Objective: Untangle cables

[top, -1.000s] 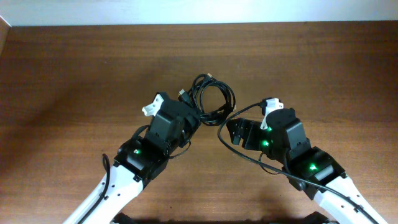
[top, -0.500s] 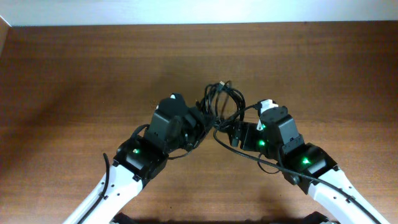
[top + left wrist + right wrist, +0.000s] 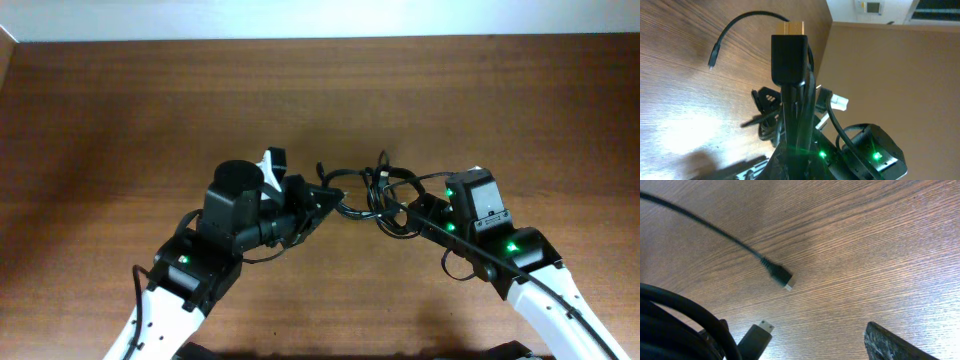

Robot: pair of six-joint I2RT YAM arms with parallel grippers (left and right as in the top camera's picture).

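Note:
The cables [image 3: 366, 190] are a tangle of thin black cords hanging between my two grippers near the table's middle. My left gripper [image 3: 322, 197] is shut on the bundle's left side. In the left wrist view a large black plug with a gold tip [image 3: 789, 47] stands up from the gripped cords, and a thin strand with a small plug [image 3: 713, 56] curls off to the left. My right gripper [image 3: 402, 213] is open at the bundle's right side. In the right wrist view only one finger [image 3: 890, 345] shows, with looped cords [image 3: 675, 312] and two small plugs [image 3: 781, 278] [image 3: 759, 336] left of it.
The brown wooden table [image 3: 120, 120] stretches all round the tangle. A white wall edge [image 3: 300, 18] runs along the back. The right arm's body with green lights [image 3: 875, 156] sits close behind the bundle in the left wrist view.
The left gripper has turned and carried the bundle to the right and off the table. The right gripper has moved lower and to the right, at the bundle's right side. The round coil is now pulled out sideways.

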